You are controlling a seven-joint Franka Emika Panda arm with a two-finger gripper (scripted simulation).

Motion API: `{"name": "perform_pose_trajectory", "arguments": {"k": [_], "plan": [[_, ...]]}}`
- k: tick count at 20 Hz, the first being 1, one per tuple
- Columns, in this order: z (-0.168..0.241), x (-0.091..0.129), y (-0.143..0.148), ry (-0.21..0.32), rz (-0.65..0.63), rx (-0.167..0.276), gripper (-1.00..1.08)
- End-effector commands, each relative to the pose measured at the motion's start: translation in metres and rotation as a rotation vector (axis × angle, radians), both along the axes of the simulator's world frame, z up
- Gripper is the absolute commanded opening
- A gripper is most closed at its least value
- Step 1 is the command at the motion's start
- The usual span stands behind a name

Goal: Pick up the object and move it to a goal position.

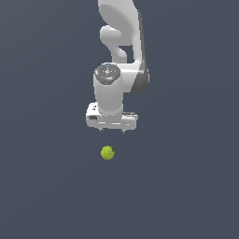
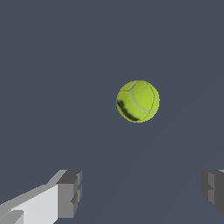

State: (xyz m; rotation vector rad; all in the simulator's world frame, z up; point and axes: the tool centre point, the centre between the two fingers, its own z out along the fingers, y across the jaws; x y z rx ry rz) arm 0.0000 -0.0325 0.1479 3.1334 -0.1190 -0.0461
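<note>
The object is a small yellow-green ball (image 1: 108,152) with faint darker markings, lying on the dark grey surface. In the exterior view the white gripper (image 1: 112,130) hangs above it, fingers pointing down, with a clear gap between the fingertips and the ball. In the wrist view the ball (image 2: 138,101) shows ahead of the gripper (image 2: 142,192), apart from both grey fingertips (image 2: 70,192). The jaws stand wide apart and hold nothing.
The white arm (image 1: 120,42) comes down from the top of the exterior view. The flat dark grey surface (image 1: 46,186) fills the view around the ball. No goal marker shows.
</note>
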Motion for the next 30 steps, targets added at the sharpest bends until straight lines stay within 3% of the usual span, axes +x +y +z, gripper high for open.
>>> {"name": "perform_pose_trajectory", "arguments": {"k": [1,15,30], "plan": [[0.000,0.000,0.000,0.000,0.000,0.000,1.00],[0.021,0.009,0.018,-0.034,0.060,-0.002,1.00],[-0.032,0.046,-0.012,-0.030,0.114,0.003,1.00]]}}
